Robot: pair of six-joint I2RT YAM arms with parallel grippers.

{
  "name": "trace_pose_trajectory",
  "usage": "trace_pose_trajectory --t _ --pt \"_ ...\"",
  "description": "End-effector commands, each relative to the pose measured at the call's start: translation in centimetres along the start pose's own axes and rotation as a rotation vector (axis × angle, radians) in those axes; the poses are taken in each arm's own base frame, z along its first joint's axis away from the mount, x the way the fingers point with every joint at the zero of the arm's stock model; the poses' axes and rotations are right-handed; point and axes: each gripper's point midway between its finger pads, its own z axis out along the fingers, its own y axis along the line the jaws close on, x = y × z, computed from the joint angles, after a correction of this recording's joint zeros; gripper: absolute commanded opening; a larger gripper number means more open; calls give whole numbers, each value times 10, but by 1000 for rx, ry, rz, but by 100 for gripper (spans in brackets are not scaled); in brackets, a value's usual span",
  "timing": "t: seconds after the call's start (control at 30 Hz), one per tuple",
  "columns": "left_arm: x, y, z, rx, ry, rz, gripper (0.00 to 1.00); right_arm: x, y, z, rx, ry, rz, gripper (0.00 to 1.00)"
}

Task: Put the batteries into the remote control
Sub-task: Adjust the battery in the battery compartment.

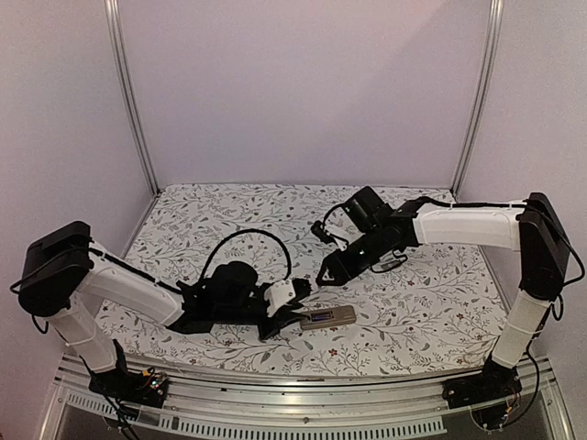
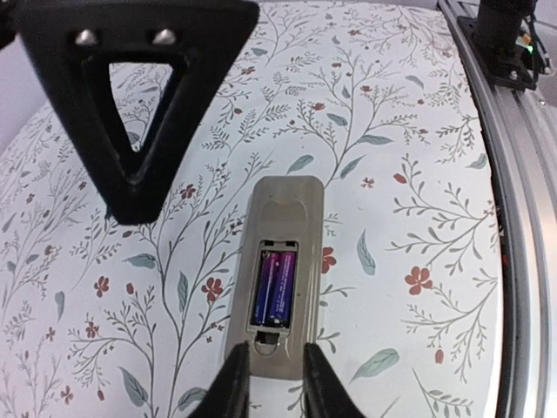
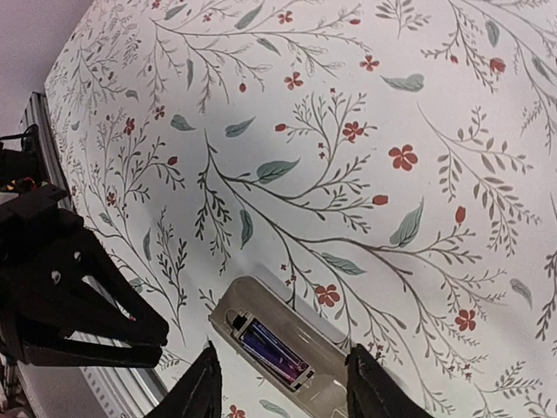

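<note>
While the remote [image 2: 287,200] lies back-up on the counter [image 2: 418,174], both batteries [image 2: 274,287] sit side by side in its uncovered compartment. The left gripper [image 2: 277,366] has its fingers narrowly apart at the remote's end, clamping nothing I can see. The right gripper [image 3: 283,370] hangs above, fingers wide apart, empty.

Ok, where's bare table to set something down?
Free: the back-left corner of the table, and the front-right patch between the remote control and the right arm's base. Crowded: front centre, where the left gripper and right gripper flank the remote control.
</note>
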Motion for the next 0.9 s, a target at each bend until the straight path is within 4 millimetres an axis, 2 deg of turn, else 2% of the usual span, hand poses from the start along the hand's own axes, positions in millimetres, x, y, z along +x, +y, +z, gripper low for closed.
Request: trace_pose_trajectory --t 0.0,0.03,0.07,0.13,0.23,0.4,0.53,0.67,0.77,0.87 --pt "11 11 -15 -62 -2 -48 38 -19 9 -22 -58 -54 -508 54" --pt "17 13 -18 -80 4 -49 55 -18 12 -23 -73 -52 -576 55" --pt "24 11 -20 -82 15 -46 64 -18 15 -24 -89 -51 -660 55" --pt "40 11 -19 -92 57 -31 72 -16 17 -21 -114 -36 -786 55" --pt "60 15 -14 -125 125 -16 74 -4 16 -12 -161 22 -928 57" --pt "65 15 -11 -137 101 -17 72 21 10 27 -232 162 -947 54" --pt "61 11 -9 -120 54 -25 65 37 21 49 -291 182 -962 54" --pt "59 -1 -5 -71 16 10 52 44 19 56 -309 205 -937 53" --pt "64 -9 0 -56 26 52 48 49 21 54 -336 217 -941 52" --pt "65 -15 4 -40 23 82 44 54 17 56 -331 241 -936 47"
